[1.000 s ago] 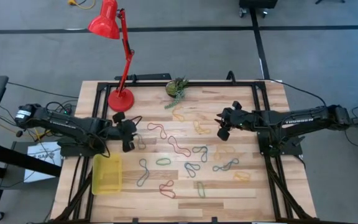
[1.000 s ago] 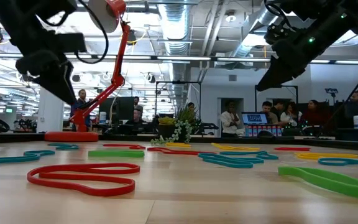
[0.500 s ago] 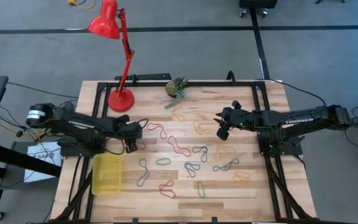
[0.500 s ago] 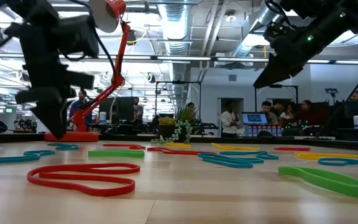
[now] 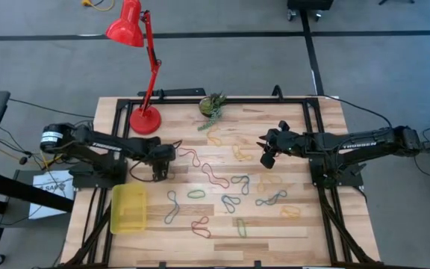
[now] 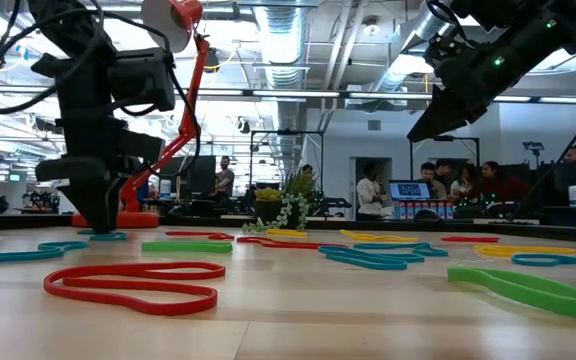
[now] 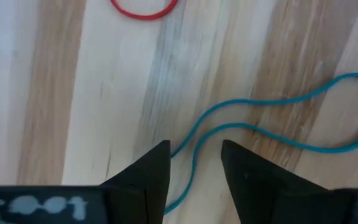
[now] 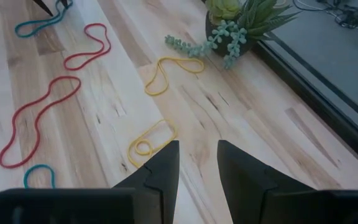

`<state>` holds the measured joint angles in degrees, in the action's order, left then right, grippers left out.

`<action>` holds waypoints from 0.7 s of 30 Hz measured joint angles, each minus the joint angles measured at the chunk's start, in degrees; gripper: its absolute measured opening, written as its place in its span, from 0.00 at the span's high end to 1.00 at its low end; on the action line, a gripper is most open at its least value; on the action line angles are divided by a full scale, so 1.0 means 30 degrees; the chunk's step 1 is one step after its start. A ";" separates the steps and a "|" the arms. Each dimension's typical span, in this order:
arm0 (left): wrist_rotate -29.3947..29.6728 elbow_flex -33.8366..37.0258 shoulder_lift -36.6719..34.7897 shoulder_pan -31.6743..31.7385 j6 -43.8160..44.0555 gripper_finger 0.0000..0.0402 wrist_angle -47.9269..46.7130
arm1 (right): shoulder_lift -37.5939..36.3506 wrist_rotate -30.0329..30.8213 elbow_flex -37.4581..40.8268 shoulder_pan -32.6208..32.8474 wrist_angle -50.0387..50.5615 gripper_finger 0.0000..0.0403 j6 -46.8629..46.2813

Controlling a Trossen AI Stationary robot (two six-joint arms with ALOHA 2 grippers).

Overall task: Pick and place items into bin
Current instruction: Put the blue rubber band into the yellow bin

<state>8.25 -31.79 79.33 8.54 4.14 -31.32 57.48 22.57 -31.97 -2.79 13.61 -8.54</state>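
Several thin rubber-band loops in red, teal, green and yellow lie flat across the middle of the wooden table (image 5: pixel 80 224). My left gripper (image 5: pixel 160 170) points straight down near the table's left side, just above a teal loop (image 7: pixel 278 101). It is open, and the loop's near end runs between its two fingers (image 7: pixel 194 155). In the low view its tips (image 6: pixel 94 222) reach almost to the tabletop. My right gripper (image 5: pixel 267 158) is open and hovers well above the bands (image 6: pixel 433 125), over a yellow loop (image 8: pixel 148 142). The translucent yellow bin (image 5: pixel 128 208) sits flat near the left front edge.
A red desk lamp stands with its base (image 5: pixel 145 119) at the far left, just beyond my left gripper, its head (image 5: pixel 125 26) reaching past the table. A small green plant (image 5: pixel 213 106) sits at the far edge. Black frame rails run along the table's sides. People show in the room behind.
My left gripper has tipped from a slant to pointing straight down, and come down close to the tabletop over the teal loop. My right arm has kept still. No band has moved.
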 joint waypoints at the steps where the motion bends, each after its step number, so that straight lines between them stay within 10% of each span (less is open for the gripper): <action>1: -0.0477 0.0000 0.0000 0.0247 -0.0425 0.65 0.0065 | 0.0000 0.0000 0.0000 0.0000 0.0000 0.75 0.0000; 21: -0.3175 -0.1759 0.0293 0.2358 -0.2989 1.00 -0.1604 | -0.0001 0.0000 0.0000 0.0000 0.0003 0.75 -0.0007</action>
<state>-1.27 -37.07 80.21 15.62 -4.83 -36.13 57.47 22.57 -31.97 -2.79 13.61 -8.56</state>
